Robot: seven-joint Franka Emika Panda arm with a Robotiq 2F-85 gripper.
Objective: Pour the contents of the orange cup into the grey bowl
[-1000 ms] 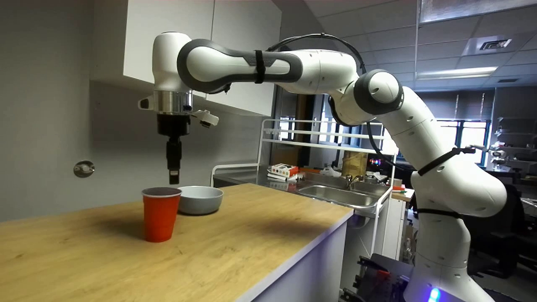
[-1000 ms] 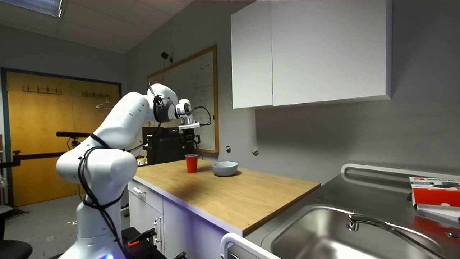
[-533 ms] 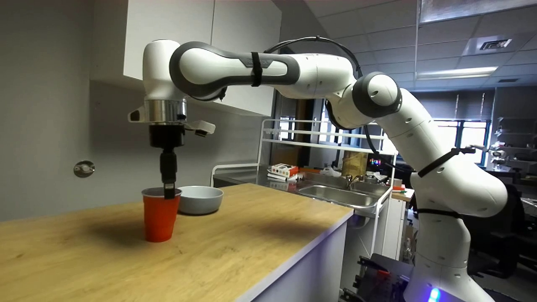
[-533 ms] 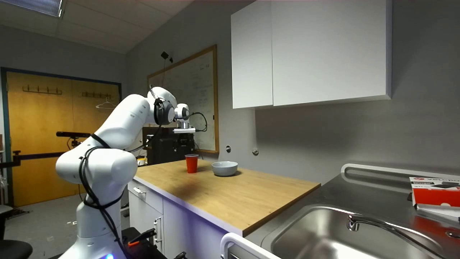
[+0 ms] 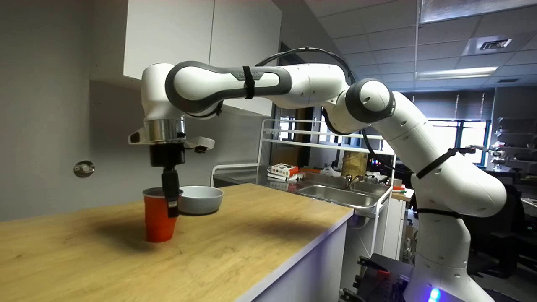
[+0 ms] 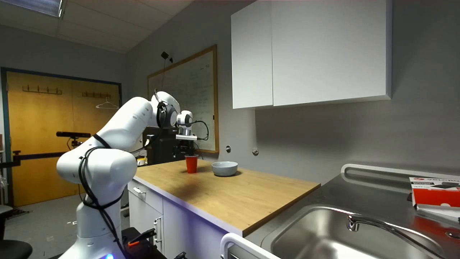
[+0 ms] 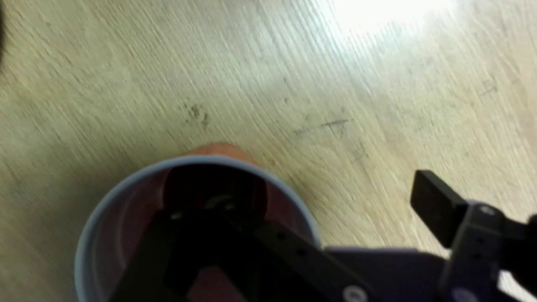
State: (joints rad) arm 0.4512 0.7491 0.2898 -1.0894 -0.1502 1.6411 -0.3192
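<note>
Your end effector (image 5: 170, 201) is down at the orange cup (image 5: 159, 228), its two fingers apart with part of the cup's wall between them. In the wrist view you see one finger (image 7: 438, 209) at the lower right of the frame, outside the cup; the other, dark and hard to make out, shows within the ring of the rim at the lower left. You cannot tell whether either one touches the plastic, and the inside of the cup is too dark to read.

The cup stands upright on the wooden surface (image 5: 251, 239), left of centre in an exterior view, where a finger hangs in front of its right side, the tip below the rim. Just to its right, partly covered by the cup, you have the grey bowl (image 5: 201, 203), also upright.

In an exterior view the cup is near the middle of the frame, with the bowl close by on its right and a gap between them. You also have the sink (image 6: 305, 230) at the lower right there, below the white cabinet (image 6: 312, 54).
</note>
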